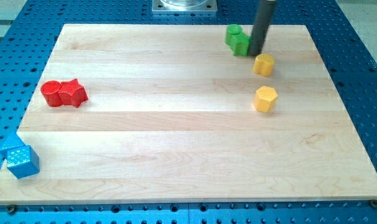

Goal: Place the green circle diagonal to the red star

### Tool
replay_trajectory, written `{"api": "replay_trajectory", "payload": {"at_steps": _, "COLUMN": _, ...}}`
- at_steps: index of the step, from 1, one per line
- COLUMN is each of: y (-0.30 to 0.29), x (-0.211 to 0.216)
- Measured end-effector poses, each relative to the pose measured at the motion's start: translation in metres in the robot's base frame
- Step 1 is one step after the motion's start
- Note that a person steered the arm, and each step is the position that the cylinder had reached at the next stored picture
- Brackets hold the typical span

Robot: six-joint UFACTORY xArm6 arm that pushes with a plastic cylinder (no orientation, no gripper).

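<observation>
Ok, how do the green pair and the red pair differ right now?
The green blocks sit at the view's top right, with my tip right beside them; the red blocks lie at the view's left, far from it. The green pair runs diagonally; the red pair runs side by side. In both pairs the blocks touch.

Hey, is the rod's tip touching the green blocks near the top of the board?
Cannot tell. In the camera view my tip sits right against the right edge of the green blocks, with no visible gap, but this single angle cannot confirm contact.
</observation>
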State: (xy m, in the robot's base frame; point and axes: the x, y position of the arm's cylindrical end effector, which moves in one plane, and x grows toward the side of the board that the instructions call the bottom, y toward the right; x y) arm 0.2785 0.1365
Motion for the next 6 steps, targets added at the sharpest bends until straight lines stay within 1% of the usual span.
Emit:
{"api": "replay_trajectory", "payload": {"at_steps": 1, "y": -0.016, "x": -0.012}}
{"api": "replay_trajectory", "payload": {"at_steps": 2, "y": 0.039, "x": -0.039}}
{"api": "replay_trajectory", "payload": {"at_steps": 3, "y": 0.017, "x": -0.087}}
{"api": "replay_trajectory", "payload": {"at_steps": 4, "y": -0.002, "x": -0.086}}
{"api": "replay_trajectory", "payload": {"at_steps": 6, "y": -0.107, "x": -0.067}}
